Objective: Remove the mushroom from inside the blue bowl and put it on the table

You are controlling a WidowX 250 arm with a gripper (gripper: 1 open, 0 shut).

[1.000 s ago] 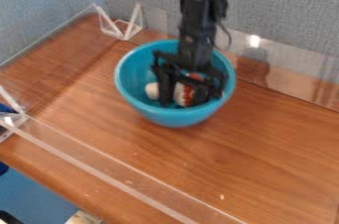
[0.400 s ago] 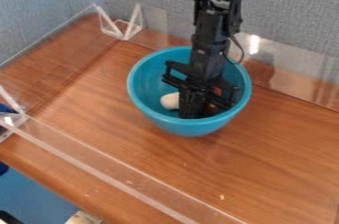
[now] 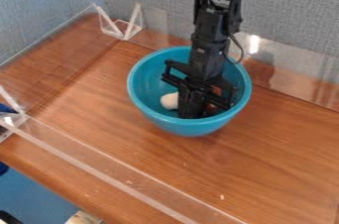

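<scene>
Blue shows in the lower left corner, a flat surface (image 3: 38, 200) beyond the near edge of the counter (image 3: 252, 173), with a dark object (image 3: 8, 217) cut off by the frame and a small pale piece (image 3: 82, 218) at the bottom. Along that near side a clear panel (image 3: 113, 176) runs diagonally, its pale edges catching the light over the reddish-brown wood grain. At the left edge of the view, a white angular bracket (image 3: 11, 115) stands by the panel, with something dark blue just behind its bars.

Farther in, the round turquoise bowl (image 3: 153, 117) rests upright on the counter. The mushroom is inside it, across the bowl's middle from this viewpoint; its cream-white stem (image 3: 169, 101) shows, while most of the cap is hidden behind black fingers. The gripper (image 3: 199, 101) reaches down into the bowl from above, its fingers closed right beside the stem and over the cap. Whether they actually pinch the mushroom cannot be told from here.

Above the gripper, the black arm (image 3: 212, 20) rises out of the top of the picture, a thin dark cable (image 3: 240, 46) looping off its right side in the view. Behind, a second white bracket (image 3: 118, 23) stands at the far edge of the counter, along with another clear panel (image 3: 294, 57). Grey textured walls (image 3: 298, 10) close off the back.
</scene>
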